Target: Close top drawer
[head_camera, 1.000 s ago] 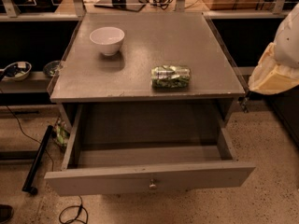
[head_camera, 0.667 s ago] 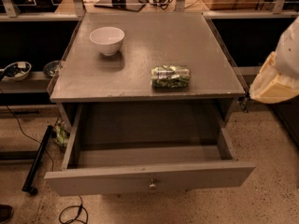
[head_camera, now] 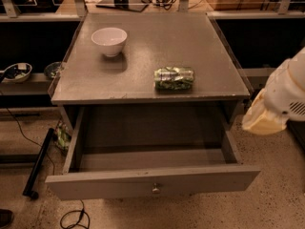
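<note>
The top drawer (head_camera: 114, 185) is pulled far out of the grey cabinet (head_camera: 143, 56) toward the camera. Its deep box is empty, and a small round metal knob (head_camera: 156, 189) sits at the centre of its flat front panel. My gripper is in view. Its white and cream shape shows at the right edge, level with the drawer's right side and apart from it.
A white bowl (head_camera: 109, 41) and a green crumpled packet (head_camera: 174, 78) lie on the cabinet top. A black bar (head_camera: 38, 163) and cables (head_camera: 71, 218) lie on the floor at the left. Shelves with dishes (head_camera: 16, 72) stand at the left.
The gripper at the right edge has moved down and slightly left. The drawer, bowl and packet have not moved.
</note>
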Robot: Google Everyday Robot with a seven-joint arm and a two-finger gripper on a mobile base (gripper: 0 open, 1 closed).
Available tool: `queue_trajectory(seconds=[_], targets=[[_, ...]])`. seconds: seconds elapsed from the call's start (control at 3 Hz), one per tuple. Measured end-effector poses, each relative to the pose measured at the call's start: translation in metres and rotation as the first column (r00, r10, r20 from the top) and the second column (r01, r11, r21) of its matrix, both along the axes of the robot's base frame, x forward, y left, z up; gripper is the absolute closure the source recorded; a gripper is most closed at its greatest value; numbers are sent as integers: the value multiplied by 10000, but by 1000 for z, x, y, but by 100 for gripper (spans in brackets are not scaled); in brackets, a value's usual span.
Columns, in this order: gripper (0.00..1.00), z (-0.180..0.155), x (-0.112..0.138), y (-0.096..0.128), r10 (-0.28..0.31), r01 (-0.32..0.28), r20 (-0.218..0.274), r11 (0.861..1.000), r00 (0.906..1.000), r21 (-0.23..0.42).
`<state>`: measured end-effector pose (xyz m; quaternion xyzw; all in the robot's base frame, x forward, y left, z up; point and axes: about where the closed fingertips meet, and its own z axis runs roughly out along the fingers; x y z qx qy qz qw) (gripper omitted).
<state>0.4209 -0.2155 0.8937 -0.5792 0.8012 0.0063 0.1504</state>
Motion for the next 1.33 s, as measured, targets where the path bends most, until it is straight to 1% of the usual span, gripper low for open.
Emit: queue_trajectory(seconds=[0.33, 0.67, 1.0, 1.33], targets=[[100, -69, 10, 7, -47, 71, -755, 9995, 9971, 320], [100, -70, 11, 7, -48, 74, -773, 9994, 9970, 331], [100, -78, -4, 2, -49, 83, -895, 9993, 9960, 375], [100, -106, -32, -8, -88, 147, -1366, 9990, 9906, 422]])
